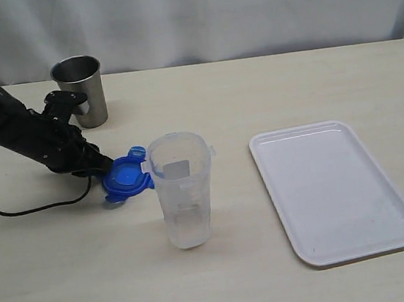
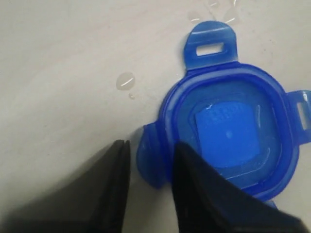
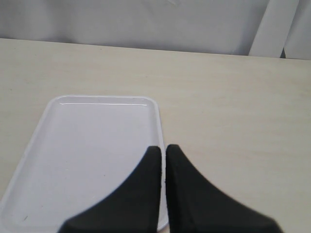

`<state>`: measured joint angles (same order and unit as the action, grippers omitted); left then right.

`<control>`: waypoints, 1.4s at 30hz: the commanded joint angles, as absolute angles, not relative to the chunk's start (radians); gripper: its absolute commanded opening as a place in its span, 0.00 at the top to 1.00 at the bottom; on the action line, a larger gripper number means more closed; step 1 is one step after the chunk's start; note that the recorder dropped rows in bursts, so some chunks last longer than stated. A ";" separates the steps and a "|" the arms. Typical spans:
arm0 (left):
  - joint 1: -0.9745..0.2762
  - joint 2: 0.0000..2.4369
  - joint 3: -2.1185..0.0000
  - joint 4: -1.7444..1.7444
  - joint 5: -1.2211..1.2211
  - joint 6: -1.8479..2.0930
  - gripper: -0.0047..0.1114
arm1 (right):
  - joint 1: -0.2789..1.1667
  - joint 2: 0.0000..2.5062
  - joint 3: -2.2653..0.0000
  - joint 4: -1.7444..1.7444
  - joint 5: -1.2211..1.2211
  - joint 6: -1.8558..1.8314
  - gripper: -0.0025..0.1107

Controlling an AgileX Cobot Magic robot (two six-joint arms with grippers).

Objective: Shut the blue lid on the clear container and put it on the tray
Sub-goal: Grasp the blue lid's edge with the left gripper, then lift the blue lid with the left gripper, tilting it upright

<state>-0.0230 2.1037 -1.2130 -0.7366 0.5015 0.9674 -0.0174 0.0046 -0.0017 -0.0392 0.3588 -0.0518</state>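
- A tall clear plastic container (image 1: 183, 190) with a rounded-square rim stands upright and uncovered on a pale beige desk (image 1: 254, 93). Every place below is given from this container, as the exterior view shows it.
- A small rounded-square blue plastic lid (image 1: 125, 176) (image 2: 228, 131) with snap flaps lies flat on the desk just left of the container, near its rim. Whether the two touch cannot be told.
- The left gripper (image 1: 104, 165) (image 2: 150, 144), black, reaches in low from the left of the container to the lid's far edge.
- Its fingers (image 2: 194, 194) stand apart on either side of one lid flap. A sliver of desk shows between the flap and one finger, so they straddle it without clamping.
- A few water droplets (image 2: 125, 80) sit on the desk beside the lid.
- A flat white rectangular plastic tray (image 1: 332, 190) (image 3: 87, 145) with a low rim lies to the right of the container, well apart from it, and holds nothing.
- The right gripper (image 3: 163, 148) is held back on the near side of that tray, out of the exterior view. Its black fingers are pressed together and carry nothing.
- A shiny steel cup (image 1: 80, 88) stands upright behind and to the left of the container, beyond the left arm.
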 commanded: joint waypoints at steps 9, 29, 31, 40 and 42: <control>-0.025 2.103 -1.213 -0.738 0.497 0.966 0.96 | -0.021 0.000 0.000 -0.038 0.358 -0.060 0.94; -0.030 1.883 -1.211 -0.746 0.614 0.961 0.96 | -0.021 0.000 0.000 -0.038 0.358 -0.060 0.94; -0.041 1.867 -1.211 -0.742 0.619 0.964 0.96 | -0.021 0.000 0.000 -0.038 0.358 -0.060 0.94; -0.139 1.798 -1.211 -0.694 0.539 0.966 0.96 | -0.021 0.000 0.000 -0.038 0.358 -0.060 0.94; -0.155 1.787 -1.211 -0.665 0.515 0.966 0.96 | -0.021 0.000 0.000 -0.038 0.358 -0.060 0.94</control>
<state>-0.1333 1.8100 -1.2130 -0.6973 0.5585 0.9674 -0.0174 0.0046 -0.0017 -0.0392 0.3588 -0.0518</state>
